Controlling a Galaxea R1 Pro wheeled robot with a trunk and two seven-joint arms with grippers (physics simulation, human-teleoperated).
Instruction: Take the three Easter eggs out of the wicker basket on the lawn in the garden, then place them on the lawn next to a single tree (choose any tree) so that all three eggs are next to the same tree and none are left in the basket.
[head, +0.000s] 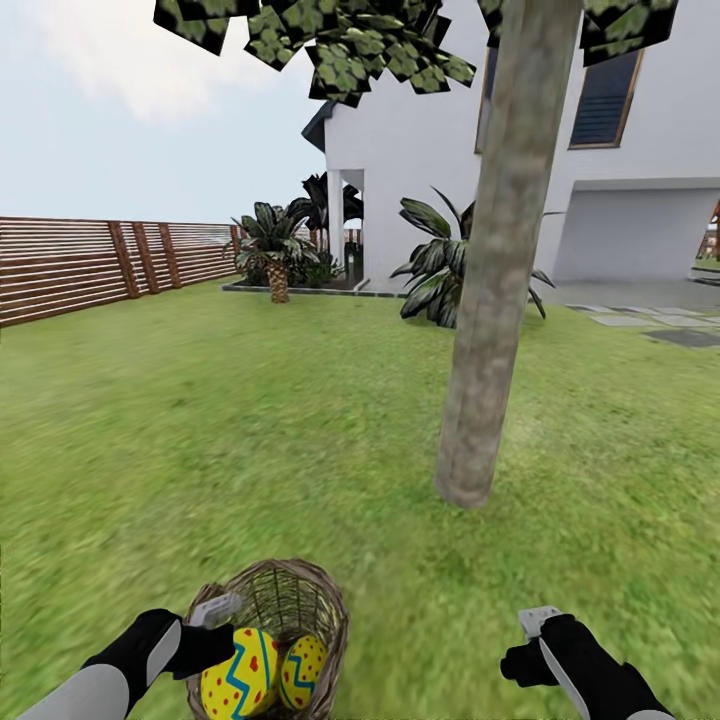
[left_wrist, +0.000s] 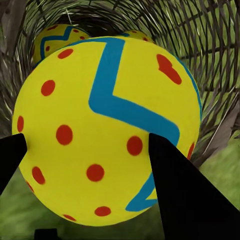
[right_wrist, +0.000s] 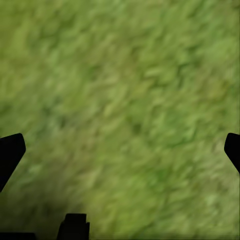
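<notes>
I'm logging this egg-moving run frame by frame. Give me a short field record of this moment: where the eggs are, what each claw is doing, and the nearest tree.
eggs: two visible in the head view, one large egg between the left claw's fingers, more behind it
basket: wicker basket on the lawn, eggs not yet out
left claw: left claw at the basket rim, closed on the egg
right claw: right claw open over grass, empty
tree: trunk ahead, beyond the basket

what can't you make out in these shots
- Third yellow zigzag-striped Easter egg: left wrist view, a sliver behind the big dotted egg.
- Brown wicker basket bottom: head view, cut by the frame edge.
- Grey-brown tree trunk top: head view, cut off.
- Green lawn: right wrist view, blurred.
</notes>
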